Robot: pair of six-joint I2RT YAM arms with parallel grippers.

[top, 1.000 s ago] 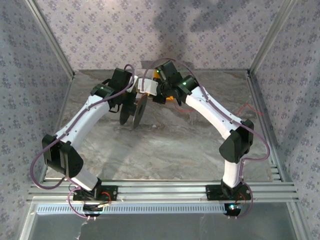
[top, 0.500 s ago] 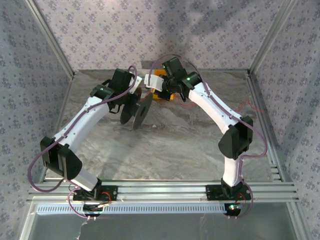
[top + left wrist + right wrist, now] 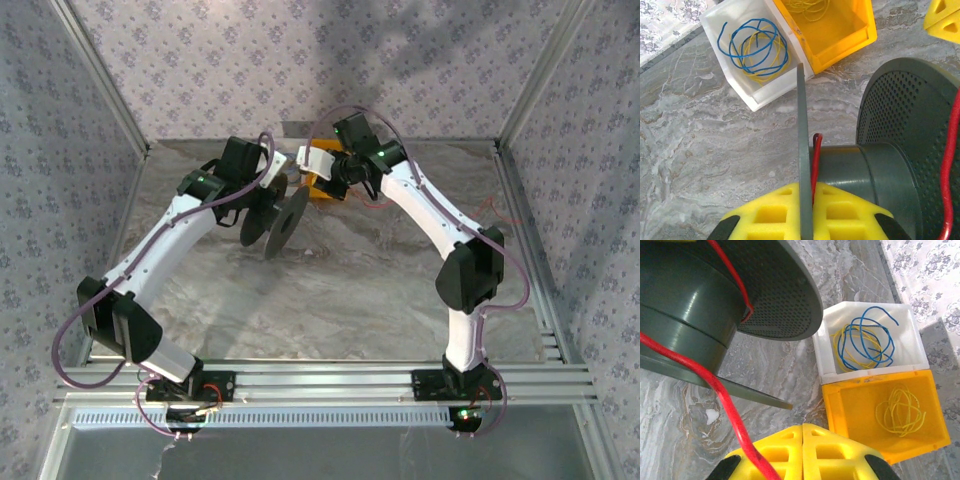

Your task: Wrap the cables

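The black spool (image 3: 281,224) hangs over the middle of the table, with my left gripper (image 3: 807,189) shut on its near flange (image 3: 801,130). Beside that flange, the red cable (image 3: 815,160) lies against the core (image 3: 860,167). In the right wrist view the cable (image 3: 725,395) comes off the spool (image 3: 695,305) in a slack curve. It crosses the left finger of my right gripper (image 3: 802,428) and leaves at the bottom edge. That gripper's yellow fingers are pressed together, and where they pinch the cable is hidden. More cable (image 3: 490,208) trails over the table to the right.
A white bin (image 3: 870,374) holds blue and yellow wire loops (image 3: 865,342). Joined to it is a yellow bin (image 3: 840,407) with a thin yellow wire (image 3: 900,410). Both bins (image 3: 771,95) sit at the back, just behind the spool. Walls and metal posts close off the sides.
My right gripper has shifted a little back and to the right, toward the bins, drawing the cable along. The left arm with the spool has barely shifted.
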